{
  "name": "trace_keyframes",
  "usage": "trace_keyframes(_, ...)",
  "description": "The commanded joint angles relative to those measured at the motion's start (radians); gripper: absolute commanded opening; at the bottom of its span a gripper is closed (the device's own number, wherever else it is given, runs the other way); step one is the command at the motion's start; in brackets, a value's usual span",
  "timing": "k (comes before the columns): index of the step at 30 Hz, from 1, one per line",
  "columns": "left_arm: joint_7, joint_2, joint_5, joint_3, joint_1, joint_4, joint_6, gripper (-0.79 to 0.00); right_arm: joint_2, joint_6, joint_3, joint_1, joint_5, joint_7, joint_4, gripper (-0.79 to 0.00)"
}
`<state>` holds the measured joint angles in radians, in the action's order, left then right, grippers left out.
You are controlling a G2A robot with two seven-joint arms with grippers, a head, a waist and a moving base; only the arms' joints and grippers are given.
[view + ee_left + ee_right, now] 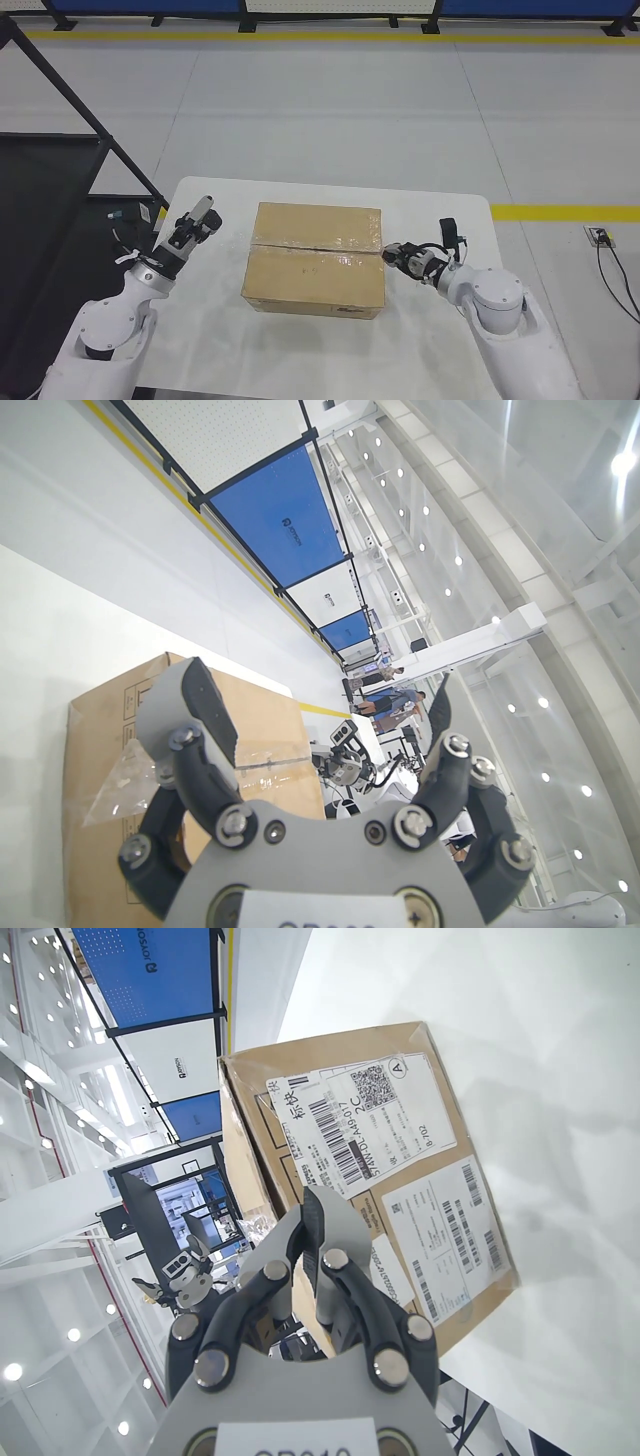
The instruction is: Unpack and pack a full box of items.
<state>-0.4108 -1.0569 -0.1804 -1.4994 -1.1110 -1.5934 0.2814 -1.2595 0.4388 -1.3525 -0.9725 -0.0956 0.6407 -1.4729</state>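
A closed cardboard box with a taped seam across its lid stands in the middle of the white table. My left gripper hovers open off the box's left end, apart from it. In the left wrist view the open left gripper has the box's taped end beside one finger. My right gripper is at the box's right end, by the seam. In the right wrist view the right gripper is shut against the labelled end of the box. Whether it pinches tape is hidden.
A black frame and dark panel stand off the table's left side. Bare table lies in front of the box and behind it. Yellow floor lines run beyond the table's right edge.
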Motion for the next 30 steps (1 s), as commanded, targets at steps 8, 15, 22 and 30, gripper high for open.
trace_keyframes(8, -0.043, -0.003, 0.015, 0.020, 0.014, -0.001, 0.054, 0.000, 0.005, 0.022, 0.012, 0.020, 0.000, 0.029, 0.035, -0.785)
trace_keyframes(15, -0.161, 0.002, 0.026, 0.019, 0.012, -0.020, 0.204, 0.000, 0.005, -0.046, -0.057, -0.013, -0.104, -0.078, -0.010, -0.785)
trace_keyframes(22, -0.053, -0.002, -0.016, -0.007, 0.003, 0.048, 0.116, -0.785, 0.003, -0.176, -0.087, -0.066, -0.193, -0.106, -0.077, -0.785)
trace_keyframes(30, 0.033, -0.009, -0.043, -0.002, 0.001, 0.067, -0.003, -0.785, 0.005, -0.209, -0.088, -0.077, -0.224, -0.085, -0.089, -0.785)
